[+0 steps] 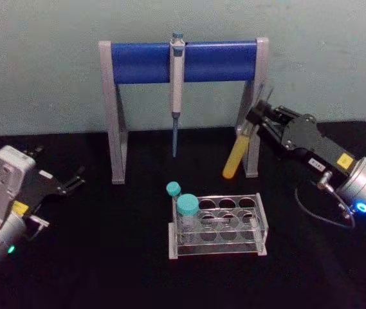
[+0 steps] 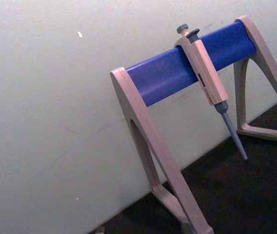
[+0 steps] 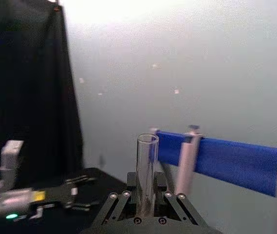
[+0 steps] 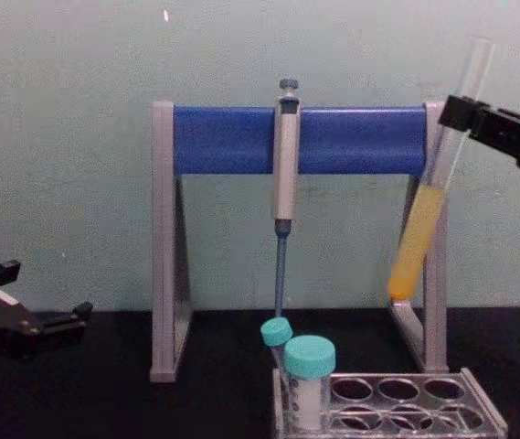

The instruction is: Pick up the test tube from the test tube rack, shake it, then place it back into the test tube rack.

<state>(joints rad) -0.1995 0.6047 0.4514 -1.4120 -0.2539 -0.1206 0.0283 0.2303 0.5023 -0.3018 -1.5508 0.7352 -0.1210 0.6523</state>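
**STATUS: TEST TUBE IN RIGHT GRIPPER, CLEAR OF RACK**

1. Table (image 1: 73, 257). Black surface that carries all items.

2. Pipette stand (image 1: 144, 62) (image 4: 232, 139) (image 2: 167, 73) (image 3: 230, 163). Grey legs with a blue crossbar. It stands along the table's back edge, in front of the pale wall.

3. My right gripper (image 1: 252, 122) (image 4: 456, 114) (image 3: 145, 195). It is raised over the back right part of the table, at the height of the crossbar. The fingers are clamped on the upper part of the test tube.

4. My left gripper (image 1: 60, 162) (image 4: 45, 293) (image 3: 87, 192). It sits low near the table's left edge. The fingers are spread, with nothing between them.

5. Test tube rack (image 1: 260, 225) (image 4: 479, 412). Clear plastic with two rows of round holes. It sits toward the table's front edge, near the middle and forward of the stand.

6. Pipette (image 1: 177, 71) (image 4: 285, 155) (image 2: 207, 73). It hangs from the middle of the crossbar, tip down.

7. Test tube (image 1: 234, 161) (image 4: 419, 238) (image 3: 146, 165). Long, clear and uncapped. It is held off the table and out of the rack, in front of the stand's right leg. In the chest view it is tilted, with the open mouth higher and to the right and the round bottom lower and to the left. Yellow-orange liquid fills its lower part.

8. Teal-capped tubes (image 1: 187, 206) (image 4: 310, 366). Two short tubes stand at the rack's left end. The rack's other holes are unoccupied.
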